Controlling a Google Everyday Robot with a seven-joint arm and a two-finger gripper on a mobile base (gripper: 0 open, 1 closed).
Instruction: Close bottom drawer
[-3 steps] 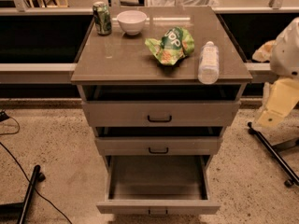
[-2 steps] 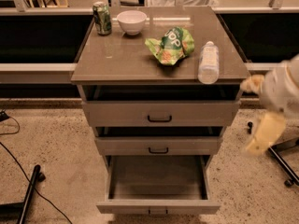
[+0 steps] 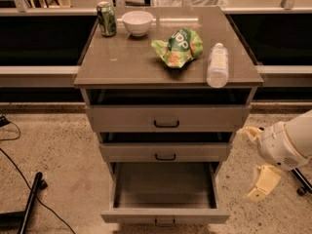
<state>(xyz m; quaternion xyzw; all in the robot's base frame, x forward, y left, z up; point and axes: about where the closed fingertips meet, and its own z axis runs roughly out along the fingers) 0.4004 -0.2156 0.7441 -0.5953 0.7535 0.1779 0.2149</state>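
The bottom drawer is the lowest of three grey-beige drawers and stands pulled far out. Its deep grey box is empty and its small black handle shows at the lower edge. The middle drawer and top drawer stick out only slightly. My gripper hangs to the right of the cabinet at about the bottom drawer's height. It is open and empty, with one cream finger above and the other below. It is apart from the drawer.
On the cabinet top stand a green can and a white bowl, with a green chip bag and a lying water bottle. A black pole and cable lie on the floor at left.
My gripper has come down from beside the top drawer to beside the bottom drawer and slightly leftward. The drawers and the objects on top have not moved.
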